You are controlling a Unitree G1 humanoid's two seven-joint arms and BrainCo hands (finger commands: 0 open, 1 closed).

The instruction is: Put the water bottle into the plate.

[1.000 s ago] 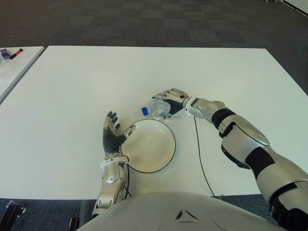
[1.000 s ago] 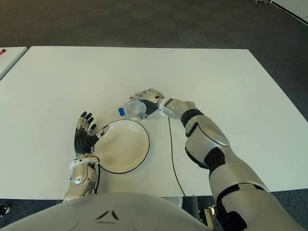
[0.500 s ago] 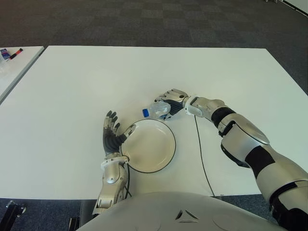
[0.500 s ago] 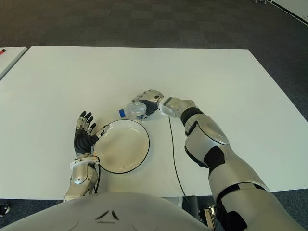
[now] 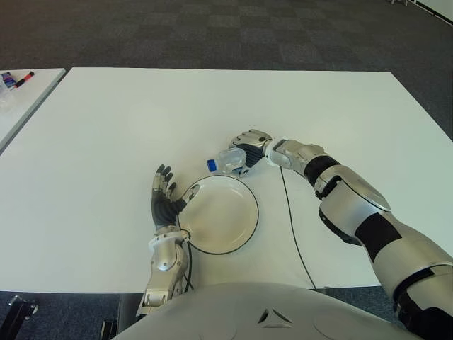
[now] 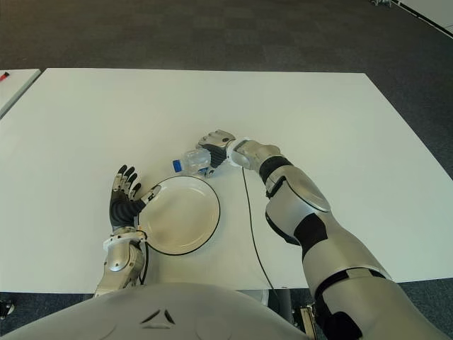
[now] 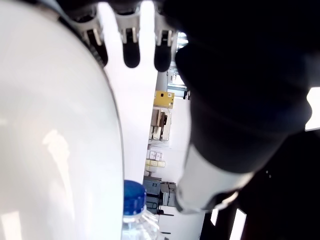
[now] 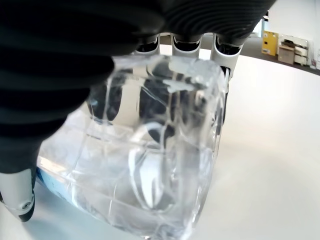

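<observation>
My right hand [image 5: 249,144] wrapped round water bottle [image 5: 228,160], fingers curled over clear body. Bottle tipped sideways, blue cap [image 5: 211,164] toward 9 o'clock, just off plate [image 5: 244,236] rim at 12 o'clock. Can't tell if bottle touches table [image 5: 106,127]. Right wrist view all bottle, fingers seen through plastic. Left hand [image 5: 165,197] at plate's 9 o'clock, fingers spread, holding nothing. Left wrist view shows fingertips, plate edge and cap.

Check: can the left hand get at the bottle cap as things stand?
Probably yes. The left hand shows open beside the plate's left rim, and the water bottle's blue cap points toward that side with only bare table between. The right hand grips the bottle's body, not the cap.
</observation>
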